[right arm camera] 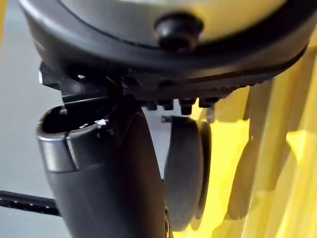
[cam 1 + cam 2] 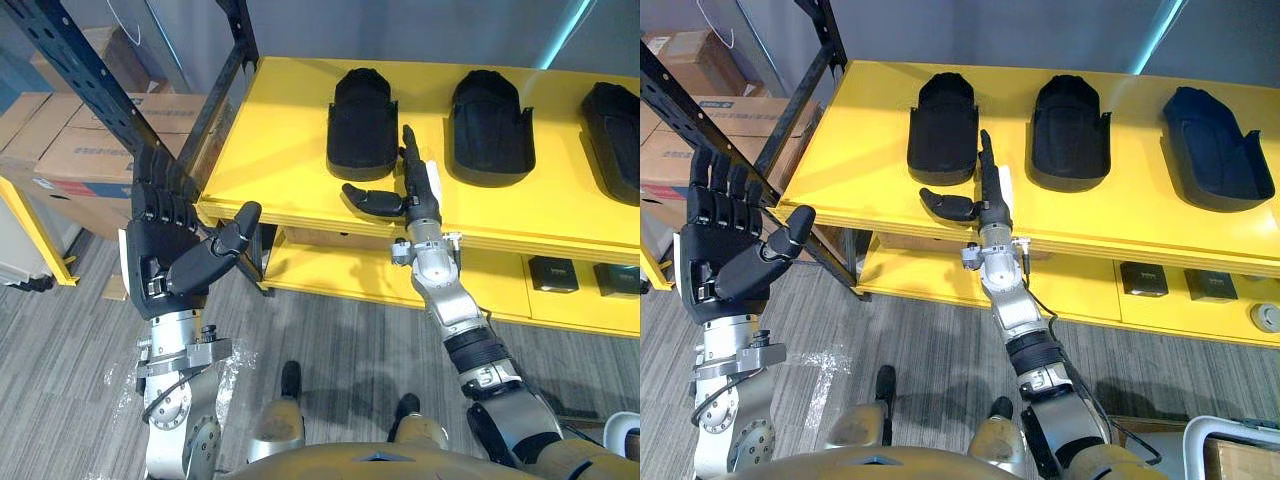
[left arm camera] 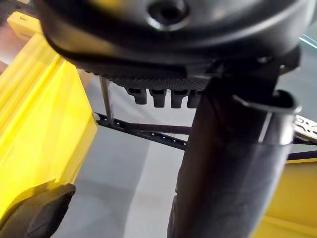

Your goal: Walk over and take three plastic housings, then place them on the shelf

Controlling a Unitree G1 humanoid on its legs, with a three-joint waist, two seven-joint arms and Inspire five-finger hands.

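Three black plastic housings lie in a row on the yellow shelf top [image 2: 270, 150]: the left one [image 2: 362, 125], the middle one [image 2: 490, 128] and the right one [image 2: 615, 125]. My right hand [image 2: 420, 200] reaches over the shelf's front edge, open, fingers straight and pointing to the gap between the left and middle housings, thumb spread toward the left housing's near end. It holds nothing. In the right wrist view a housing [image 1: 185, 173] shows just past the thumb. My left hand [image 2: 160, 250] is raised off the shelf's left corner, open and empty.
A black metal rack [image 2: 120, 90] slants past the shelf's left end, with cardboard boxes [image 2: 90, 150] behind it. Small black boxes [image 2: 553, 272] sit on the lower yellow level. A white bin [image 2: 1230, 445] stands at the lower right on the grey floor.
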